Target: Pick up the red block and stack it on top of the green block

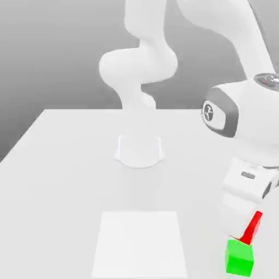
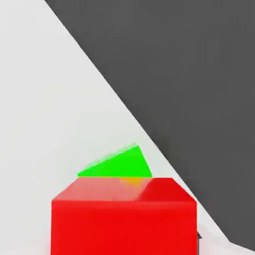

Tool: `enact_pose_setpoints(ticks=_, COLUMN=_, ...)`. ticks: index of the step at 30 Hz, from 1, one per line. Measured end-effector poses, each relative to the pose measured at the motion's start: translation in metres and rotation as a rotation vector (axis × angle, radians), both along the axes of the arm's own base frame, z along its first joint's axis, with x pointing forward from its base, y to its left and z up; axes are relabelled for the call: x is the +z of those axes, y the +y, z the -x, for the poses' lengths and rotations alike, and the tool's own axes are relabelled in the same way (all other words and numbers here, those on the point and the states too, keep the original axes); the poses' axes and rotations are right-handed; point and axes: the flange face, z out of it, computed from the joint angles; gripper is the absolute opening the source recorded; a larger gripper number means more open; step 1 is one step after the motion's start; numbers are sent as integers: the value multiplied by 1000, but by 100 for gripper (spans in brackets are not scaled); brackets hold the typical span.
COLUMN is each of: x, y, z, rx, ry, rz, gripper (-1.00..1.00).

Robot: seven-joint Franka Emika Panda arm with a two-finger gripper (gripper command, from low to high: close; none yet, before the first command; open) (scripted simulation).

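Now, red block point(image 1: 252, 228): I see a plain matte cube, tilted, just above the green block point(image 1: 240, 258).
Gripper point(image 1: 245, 231): clamped on the red block.
Desk point(image 1: 71, 180): white.

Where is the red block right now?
The red block is held in the tool near the exterior view's lower right corner, just above the green block on the table.

I see the red block point(image 2: 123, 216) close up, its top face and one side face showing. Just beyond its top edge, a wedge of the green block point(image 2: 118, 164) shows. Both lie against the pale table point(image 2: 55, 99); a dark floor point(image 2: 189, 74) lies beyond the table's edge.
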Motion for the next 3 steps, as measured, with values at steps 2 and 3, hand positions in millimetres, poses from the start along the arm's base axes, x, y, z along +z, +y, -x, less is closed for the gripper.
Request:
enact_pose_setpoints(ticks=2, x=-8, y=0, z=0, rx=0, ry=0, rz=0, gripper=100)
enact_pose_setpoints(ticks=3, x=-8, y=0, z=0, rx=0, ry=0, rz=0, gripper=100)
